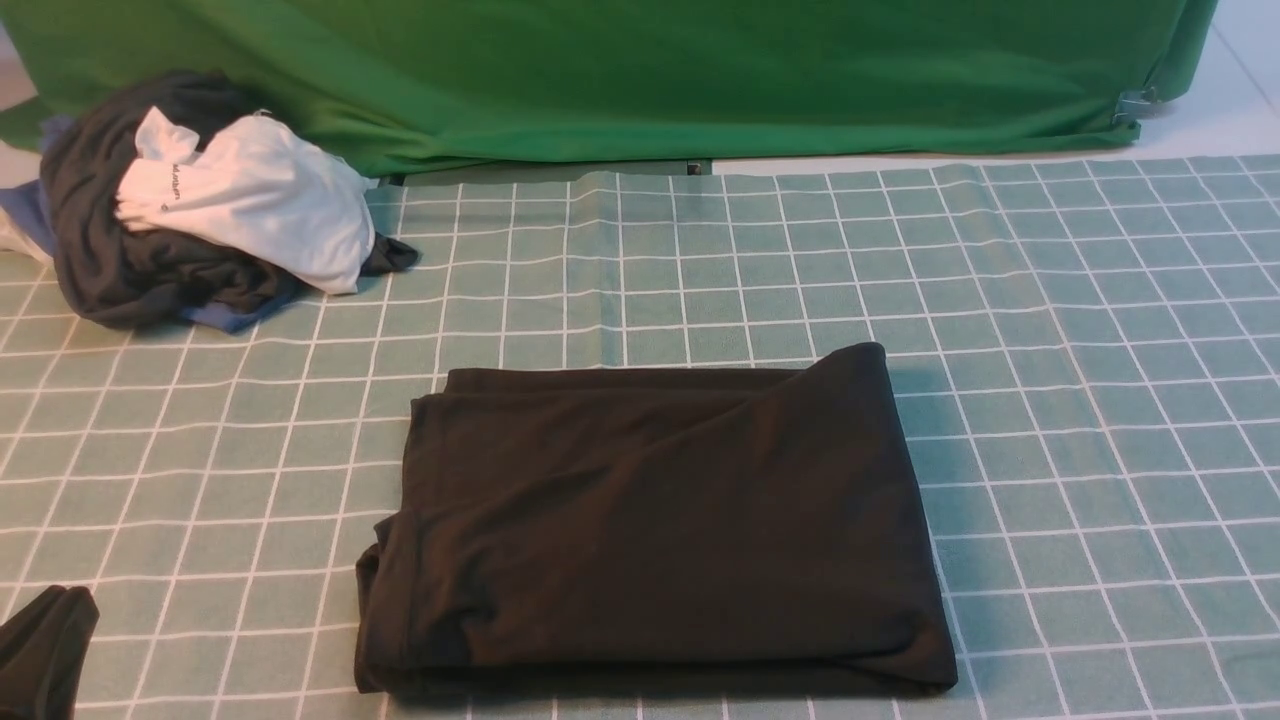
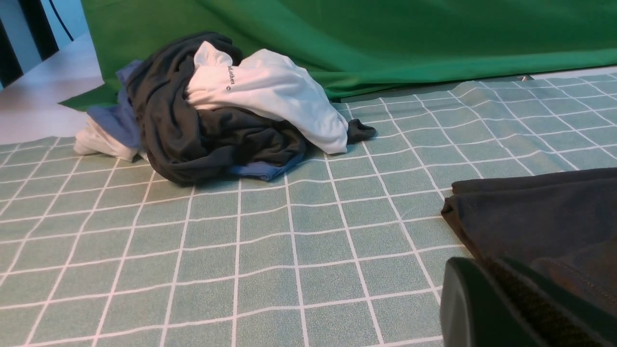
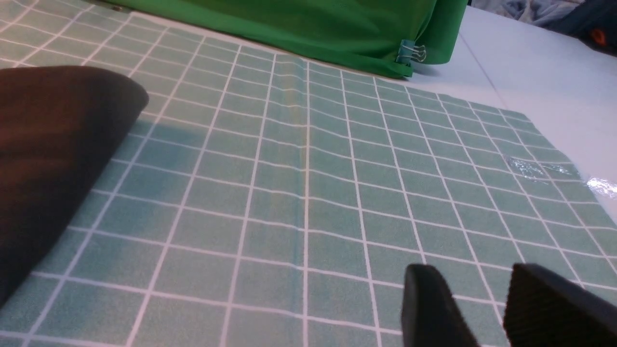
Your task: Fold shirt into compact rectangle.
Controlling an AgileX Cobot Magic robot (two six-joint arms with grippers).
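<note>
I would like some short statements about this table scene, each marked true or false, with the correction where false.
1. The shirt lies folded into a rough rectangle on the checked tablecloth. True.
2. The right claw is clamped on the shirt. False: its jaws stand apart over bare tablecloth, with nothing between them.
3. The heap of garments lies at the far left of the table, apart from the shirt. True.
4. The top piece of the heap is red. False: it is white, lying over dark and blue cloth.
5. The backdrop behind the table is green. True.
6. The shirt's chest print is facing up. False: only plain black cloth shows.
</note>
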